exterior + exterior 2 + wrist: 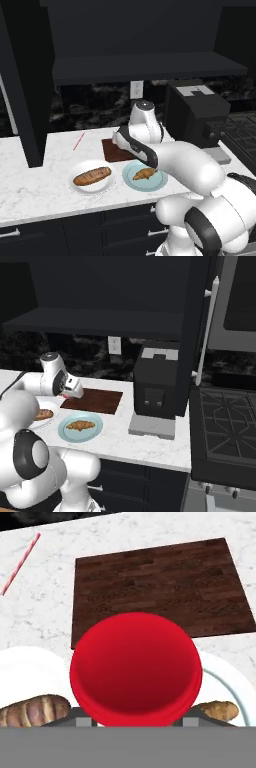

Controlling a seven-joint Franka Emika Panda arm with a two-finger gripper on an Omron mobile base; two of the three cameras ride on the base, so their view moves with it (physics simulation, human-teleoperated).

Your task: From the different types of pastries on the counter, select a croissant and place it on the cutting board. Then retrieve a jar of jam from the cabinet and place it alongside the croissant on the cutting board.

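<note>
One jar of jam [135, 667] is clamped between the fingers [135, 722] at frame centre; next, lower it onto the empty cutting board [160, 587], though the croissant [144, 173] remains on its blue plate [131, 184].

In the hand view the jar of jam [136, 668] shows just its red lid, with the gripper [135, 721] fingers visible on both sides, holding it. The lid covers most of the croissant [218, 709]. The bottom edge crops the loaf [31, 709]. The arm hides the cutting board's [111, 150] right part.
</note>
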